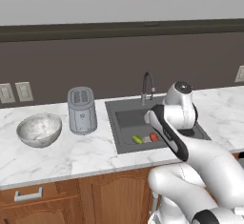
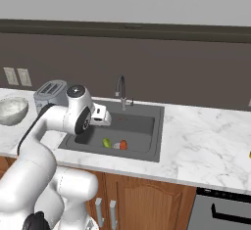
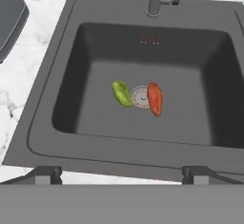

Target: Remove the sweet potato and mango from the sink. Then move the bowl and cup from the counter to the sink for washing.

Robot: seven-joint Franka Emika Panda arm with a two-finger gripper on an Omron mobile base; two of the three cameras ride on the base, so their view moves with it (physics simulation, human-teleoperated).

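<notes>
My gripper (image 3: 122, 174) fully open, holding nothing, above sink (image 3: 57, 94) front rim. Mango (image 3: 122, 93) and sweet potato (image 3: 155, 98) flank the sink drain (image 3: 140, 96). No readable writing.

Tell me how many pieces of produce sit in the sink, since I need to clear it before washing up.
2. The mango lies left of the drain in the hand view, the sweet potato right of it, both on the floor of the sink. None seems hidden.

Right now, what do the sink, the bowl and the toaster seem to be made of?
Sink: dark grey, matte, looks like composite or coated metal; no glare.
Bowl: whitish-grey, mottled like stone or glazed ceramic.
Toaster: grey, smooth, probably brushed metal or plastic; the rendering leaves it open.
</notes>
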